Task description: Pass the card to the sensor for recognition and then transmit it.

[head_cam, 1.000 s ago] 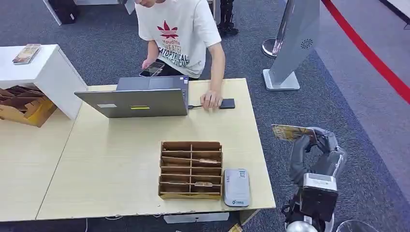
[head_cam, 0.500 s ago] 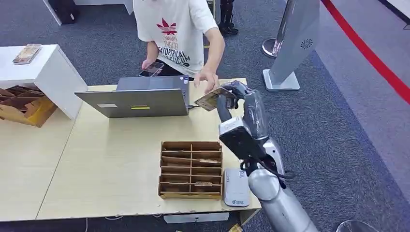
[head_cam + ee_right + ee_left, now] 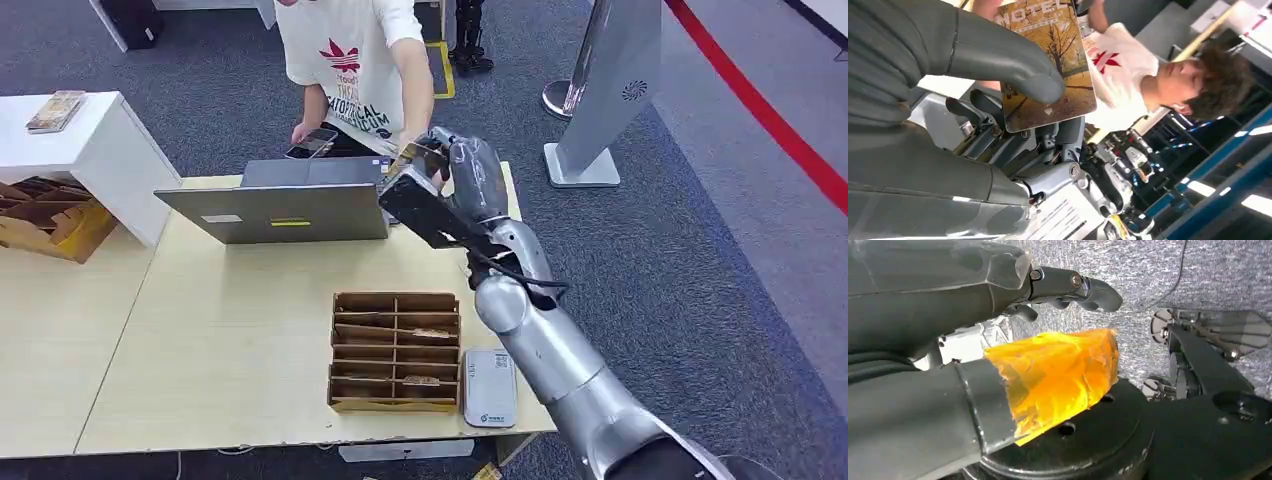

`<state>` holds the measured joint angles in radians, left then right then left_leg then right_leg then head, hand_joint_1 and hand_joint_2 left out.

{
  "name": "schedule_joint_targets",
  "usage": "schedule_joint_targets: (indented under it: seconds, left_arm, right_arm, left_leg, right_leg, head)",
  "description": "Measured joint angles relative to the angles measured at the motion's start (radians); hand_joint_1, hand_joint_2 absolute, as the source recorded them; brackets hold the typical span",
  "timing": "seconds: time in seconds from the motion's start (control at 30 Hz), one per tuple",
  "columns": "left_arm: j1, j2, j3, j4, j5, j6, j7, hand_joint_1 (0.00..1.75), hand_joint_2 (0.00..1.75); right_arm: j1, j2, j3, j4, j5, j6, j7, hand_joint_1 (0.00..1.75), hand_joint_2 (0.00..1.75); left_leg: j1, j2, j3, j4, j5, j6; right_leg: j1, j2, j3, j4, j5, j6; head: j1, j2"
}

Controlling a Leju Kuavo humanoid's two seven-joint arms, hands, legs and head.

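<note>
Change: since half a second ago the right arm has reached further over the table's far edge, carrying the card from beside the laptop up to the person's hand; the person has lifted that hand off the table to meet it.
Card [image 3: 1048, 75]: a yellow-brown card with a tree picture and the letters "HOTEL" along one edge, held above the far side of the table, right beside the person's hand [image 3: 408, 148]; in the head view only a sliver shows past the wrist.
Right hand [image 3: 445, 165]: grips the card, the thick grey thumb pressed on its printed face and the darker fingers behind it.
Left hand [image 3: 1058, 285]: seen hanging over grey carpet; its dark fingers are curled and an orange translucent piece sits at the thumb; whether it holds anything I cannot tell.
Sensor [image 3: 489, 388]: a grey box lying flat at the table's near edge, touching the wooden sorting tray [image 3: 395, 351].
Laptop [image 3: 280, 205]: open, lid towards the robot, just left of the right hand.
Person [image 3: 360, 70]: white printed T-shirt, standing behind the table [image 3: 230, 330].
</note>
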<state>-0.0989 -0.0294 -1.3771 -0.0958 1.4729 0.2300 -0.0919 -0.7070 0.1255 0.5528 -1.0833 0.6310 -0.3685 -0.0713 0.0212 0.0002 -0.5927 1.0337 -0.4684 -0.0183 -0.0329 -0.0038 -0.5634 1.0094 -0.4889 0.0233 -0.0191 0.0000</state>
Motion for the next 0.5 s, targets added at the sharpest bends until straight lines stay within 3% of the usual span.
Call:
schedule_joint_targets:
  seconds: [0.1, 0.13, 0.33, 0.37, 0.47, 0.5]
  left_arm:
    - [-0.003, 0.001, -0.003, -0.004, -0.005, 0.000, 0.005, 0.00, 0.00]
    - [-0.003, 0.002, -0.004, -0.005, -0.007, 0.000, 0.006, 0.00, 0.00]
    - [-0.011, 0.002, -0.010, -0.008, -0.007, -0.002, 0.011, 0.00, 0.00]
    - [-0.011, 0.002, -0.011, -0.008, -0.007, -0.002, 0.012, 0.00, 0.00]
    - [-0.013, 0.002, -0.016, -0.008, -0.007, -0.002, 0.013, 0.00, 0.00]
    - [-0.013, 0.002, -0.016, -0.008, -0.006, -0.002, 0.013, 0.00, 0.00]
  right_arm:
    - [-0.031, 0.010, 0.000, 0.069, 0.020, -0.008, 0.008, 1.75, 1.75]
    - [-0.037, 0.012, 0.000, 0.087, 0.025, -0.011, 0.009, 1.59, 1.75]
    - [-0.067, 0.030, 0.000, 0.166, 0.030, 0.021, 0.025, 1.59, 1.75]
    - [-0.070, 0.032, 0.000, 0.172, 0.030, 0.022, 0.026, 0.00, 1.75]
    - [-0.075, 0.036, 0.000, 0.186, 0.030, 0.027, 0.028, 0.00, 1.75]
    - [-0.077, 0.039, 0.001, 0.190, 0.028, 0.043, 0.030, 0.00, 0.00]
  left_leg:
    - [0.000, 0.000, 0.000, 0.000, 0.000, 0.000]
    - [0.000, 0.000, 0.000, 0.000, 0.000, 0.000]
    - [0.000, -0.001, 0.000, 0.000, 0.000, 0.000]
    - [0.000, -0.001, 0.000, 0.000, 0.000, 0.000]
    - [0.000, -0.001, 0.000, 0.000, 0.000, 0.000]
    - [0.000, 0.000, 0.000, 0.000, 0.000, 0.000]
  right_leg:
    - [0.000, 0.000, 0.000, 0.000, 0.000, 0.000]
    - [0.000, 0.000, 0.000, 0.000, 0.000, 0.000]
    - [0.000, 0.000, 0.000, 0.000, 0.000, 0.000]
    - [0.000, 0.000, 0.000, 0.000, 0.000, 0.000]
    - [0.000, 0.000, 0.000, 0.000, 0.000, 0.000]
    - [0.000, 0.000, 0.000, 0.000, 0.000, 0.000]
  head:
    - [0.000, 0.000]
    - [0.000, 0.000]
    - [0.000, 0.000]
    - [0.000, 0.000]
    - [0.000, 0.000]
    - [0.000, 0.000]
